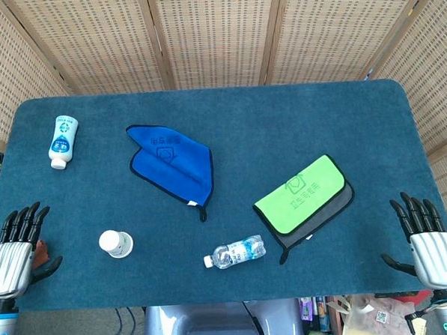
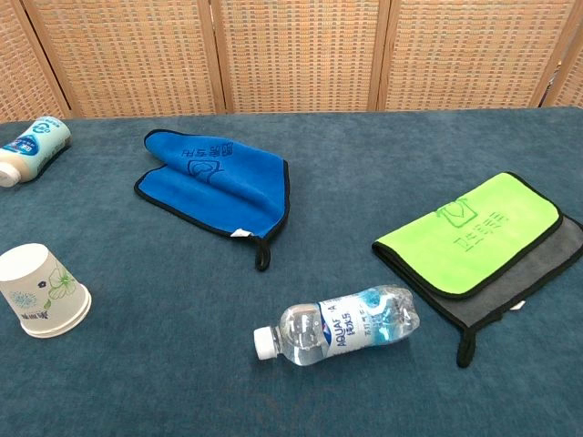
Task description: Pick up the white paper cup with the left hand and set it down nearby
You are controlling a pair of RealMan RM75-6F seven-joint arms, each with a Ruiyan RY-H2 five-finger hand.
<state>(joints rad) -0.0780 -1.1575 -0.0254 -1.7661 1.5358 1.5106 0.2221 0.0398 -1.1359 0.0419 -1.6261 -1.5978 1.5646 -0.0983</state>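
White paper cup (image 1: 116,244) stands upside down, seemingly, on bench (image 1: 228,107), untouched. Left hand (image 1: 14,253) waits nearby, fingers spread, empty; right hand (image 1: 426,239) likewise spread, parked well apart.

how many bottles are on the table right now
2. A white bottle lies at the far left corner; a clear water bottle lies near the front edge, between the paper cup and the green cloth.

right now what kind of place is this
Probably a robot test or demo setup, not a home: a table covered in blue felt, woven rattan screens behind, and cluttered boxes and cables below the near edge.
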